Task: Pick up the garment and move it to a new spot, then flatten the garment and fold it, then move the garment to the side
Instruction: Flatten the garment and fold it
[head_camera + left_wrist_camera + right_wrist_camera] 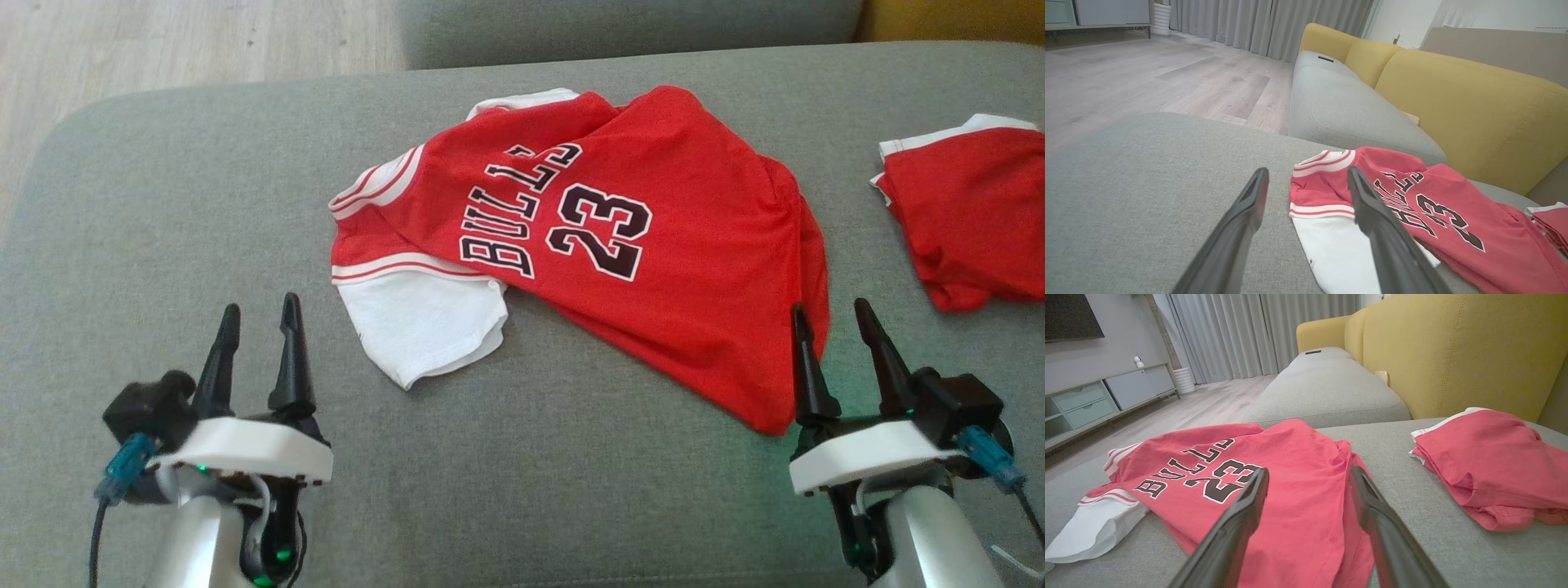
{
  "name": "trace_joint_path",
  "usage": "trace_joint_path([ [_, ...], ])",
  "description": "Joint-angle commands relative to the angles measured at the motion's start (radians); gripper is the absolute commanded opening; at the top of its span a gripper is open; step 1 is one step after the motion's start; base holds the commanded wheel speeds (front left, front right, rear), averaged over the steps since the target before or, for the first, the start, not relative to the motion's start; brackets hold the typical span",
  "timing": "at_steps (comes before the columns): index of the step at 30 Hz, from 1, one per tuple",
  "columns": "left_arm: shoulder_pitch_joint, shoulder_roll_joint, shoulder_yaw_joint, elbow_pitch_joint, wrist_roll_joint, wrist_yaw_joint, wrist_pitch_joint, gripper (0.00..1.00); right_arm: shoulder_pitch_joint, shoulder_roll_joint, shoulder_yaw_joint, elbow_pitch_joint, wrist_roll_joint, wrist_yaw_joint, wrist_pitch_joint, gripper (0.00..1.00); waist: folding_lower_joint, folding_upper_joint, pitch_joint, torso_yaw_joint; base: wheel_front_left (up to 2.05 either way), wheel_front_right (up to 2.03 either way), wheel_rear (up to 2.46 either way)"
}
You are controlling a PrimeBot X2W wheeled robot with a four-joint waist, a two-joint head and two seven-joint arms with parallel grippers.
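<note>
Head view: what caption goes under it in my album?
Rumpled red jersey on a grey cushion, left gripper and right gripper open near it.

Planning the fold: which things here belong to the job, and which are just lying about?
Job: crumpled red Bulls 23 jersey with white sleeves; grey fabric cushion beneath it.
Lying about: second red garment with white trim; small dark flat object on far seat.

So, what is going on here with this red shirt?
A two-armed robot is working on a red shirt that lies loosely spread, with some wrinkles, on a grey sofa cushion. It is not folded yet. Neither gripper holds it: the left gripper is open near the white sleeve, and the right gripper is open at the shirt's near edge. A second red garment lies apart on the right.
</note>
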Motion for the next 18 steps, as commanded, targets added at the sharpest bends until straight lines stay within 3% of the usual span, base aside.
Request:
trace_joint_path([
  [1, -0.031, 0.008, 0.04, -0.036, 0.011, -0.007, -0.006, 1.0, -0.006, 0.0, 0.02, -0.036, 0.01, -0.001, -0.012, 1.0, 0.0, -0.0001, 0.001, 0.001, 0.0, 0.0, 0.0],
  [9, -0.043, -0.006, 0.026, 0.026, 0.027, -0.047, -0.006, 1.0, -0.014, 0.002, 0.022, -0.041, 0.009, -0.001, -0.012, 1.0, 0.0, -0.0001, 0.009, -0.002, 0.0, 0.0, 0.0],
  [18, -0.118, -0.007, -0.087, 0.292, -0.001, -0.062, -0.005, 1.0, -0.027, 0.003, 0.026, -0.037, 0.006, -0.001, -0.007, 1.0, 0.0, -0.0001, 0.029, -0.032, 0.0, 0.0, 0.0],
])
